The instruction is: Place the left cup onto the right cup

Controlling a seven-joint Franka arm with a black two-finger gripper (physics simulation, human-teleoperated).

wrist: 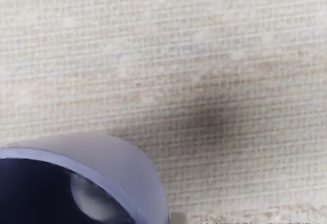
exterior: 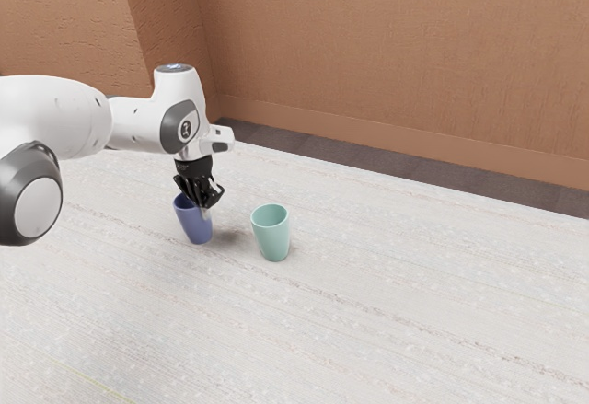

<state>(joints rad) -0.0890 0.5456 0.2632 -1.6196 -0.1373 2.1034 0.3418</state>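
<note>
While the pincer (exterior: 210, 203) sits at rim of blue cup (exterior: 192, 224), grip state unclear, green cup (exterior: 271, 233) nearby.

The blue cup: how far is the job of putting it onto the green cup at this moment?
Done: the approach, since the gripper is at the rim of the blue cup. In hand: the grasp; I cannot tell if it is closed. The cup looks to be on the table. Left: lifting it, carrying it to the green cup, which stands apart and upright, and setting it on top.

Gap (1) between blue cup (exterior: 192, 223), green cup (exterior: 271, 232); table (exterior: 414, 284) open.
</note>
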